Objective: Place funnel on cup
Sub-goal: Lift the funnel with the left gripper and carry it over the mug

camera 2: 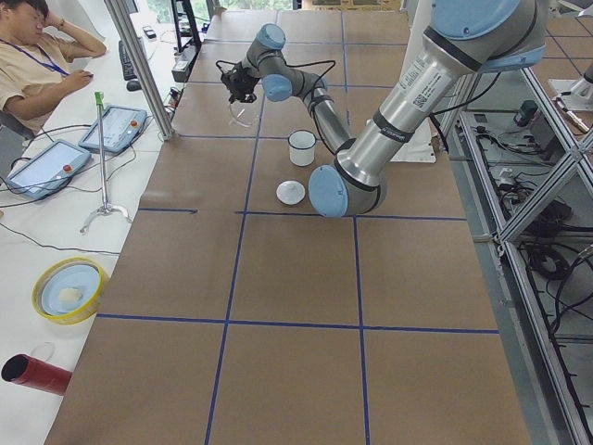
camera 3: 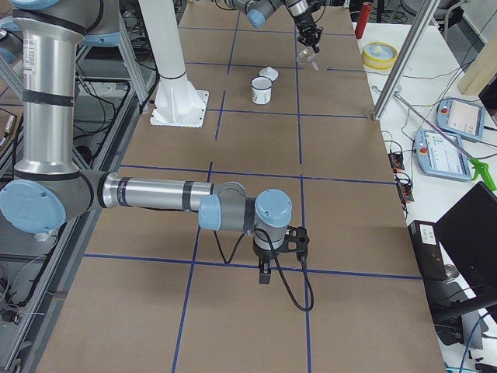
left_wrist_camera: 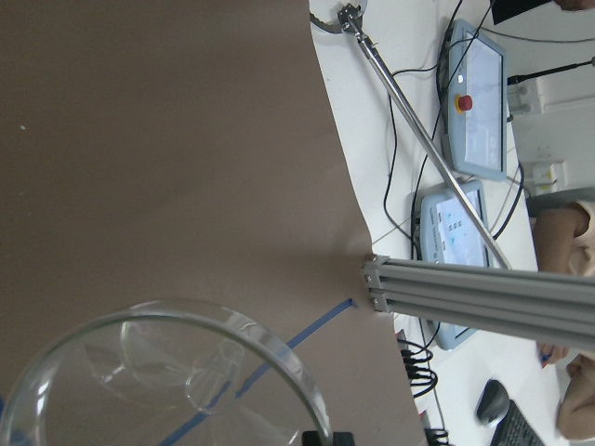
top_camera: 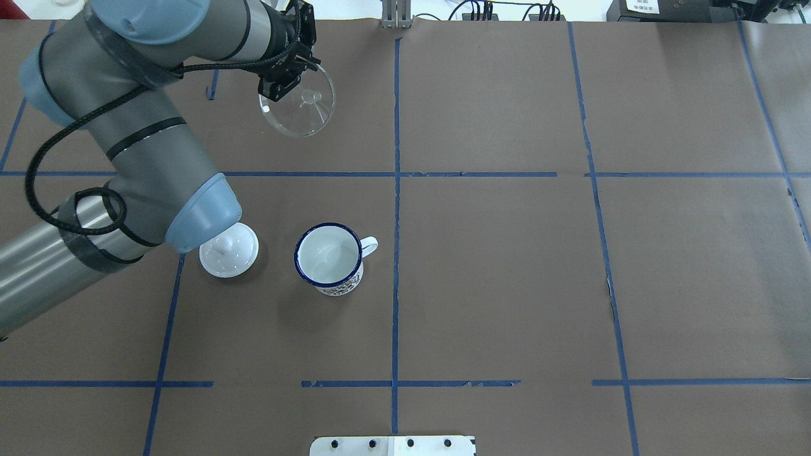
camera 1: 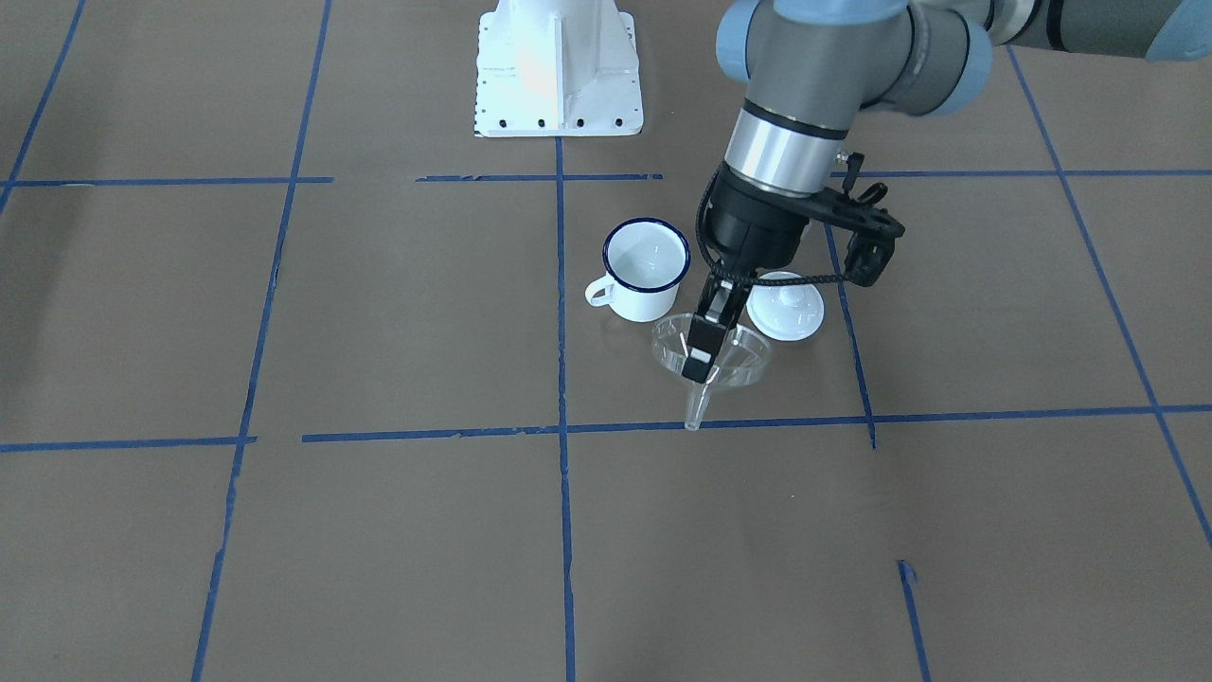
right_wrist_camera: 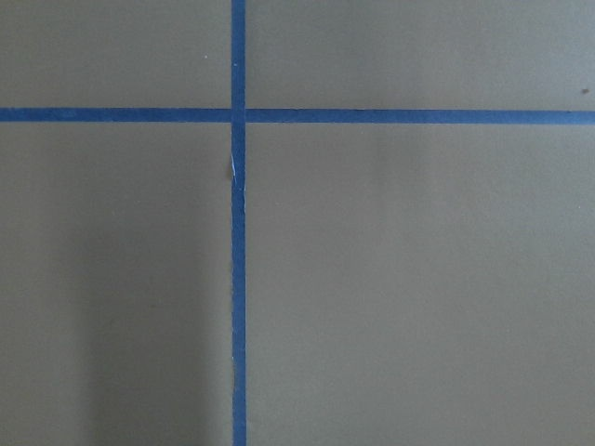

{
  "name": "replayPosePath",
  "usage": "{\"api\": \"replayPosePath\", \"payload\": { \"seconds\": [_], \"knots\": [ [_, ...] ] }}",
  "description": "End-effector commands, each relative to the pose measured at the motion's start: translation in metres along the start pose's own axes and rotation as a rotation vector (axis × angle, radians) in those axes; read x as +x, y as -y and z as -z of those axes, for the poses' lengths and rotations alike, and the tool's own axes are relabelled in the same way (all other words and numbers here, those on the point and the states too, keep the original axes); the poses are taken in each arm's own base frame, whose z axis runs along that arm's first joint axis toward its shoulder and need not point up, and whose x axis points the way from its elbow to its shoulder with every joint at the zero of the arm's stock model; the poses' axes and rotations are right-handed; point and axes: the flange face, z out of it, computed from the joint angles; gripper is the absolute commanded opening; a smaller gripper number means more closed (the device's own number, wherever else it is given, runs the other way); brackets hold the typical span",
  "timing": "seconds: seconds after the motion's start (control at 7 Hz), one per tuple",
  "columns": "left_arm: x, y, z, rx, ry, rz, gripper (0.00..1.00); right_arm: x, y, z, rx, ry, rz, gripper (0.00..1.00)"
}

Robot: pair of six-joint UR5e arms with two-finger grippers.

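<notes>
The clear plastic funnel [camera 1: 743, 365] hangs in the air, tilted, with its spout lowest. My left gripper [camera 1: 701, 355] is shut on its rim. In the overhead view the gripper [top_camera: 274, 88] and the funnel [top_camera: 304, 111] sit beyond the cup, toward the table's far edge. The funnel's bowl fills the bottom of the left wrist view [left_wrist_camera: 158, 372]. The white enamel cup [camera 1: 647, 268] with a dark blue rim stands upright and empty on the table [top_camera: 329, 258]. My right gripper [camera 3: 264, 273] points down over bare paper far from the cup; it is open.
A round white knobbed lid [camera 1: 785, 305] lies on the table beside the cup, partly under my left arm [top_camera: 229, 249]. The white robot base [camera 1: 559, 71] stands behind the cup. Teach pendants [camera 2: 116, 125] and an operator [camera 2: 32, 56] are beyond the table's far edge.
</notes>
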Motion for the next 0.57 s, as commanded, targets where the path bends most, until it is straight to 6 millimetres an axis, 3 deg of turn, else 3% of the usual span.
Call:
{"api": "replayPosePath", "payload": {
  "seconds": [0.0, 0.14, 0.43],
  "knots": [
    [-0.017, -0.037, 0.038, -0.067, 0.2, -0.211, 0.0, 0.0, 0.0, 0.0, 0.0, 0.0, 0.0, 1.0],
    [-0.01, -0.061, 0.048, -0.08, 0.302, -0.309, 0.0, 0.0, 0.0, 0.0, 0.0, 0.0, 0.0, 1.0],
    [-0.007, -0.077, 0.057, -0.173, 0.412, -0.473, 0.0, 0.0, 0.0, 0.0, 0.0, 0.0, 0.0, 1.0]
  ]
}}
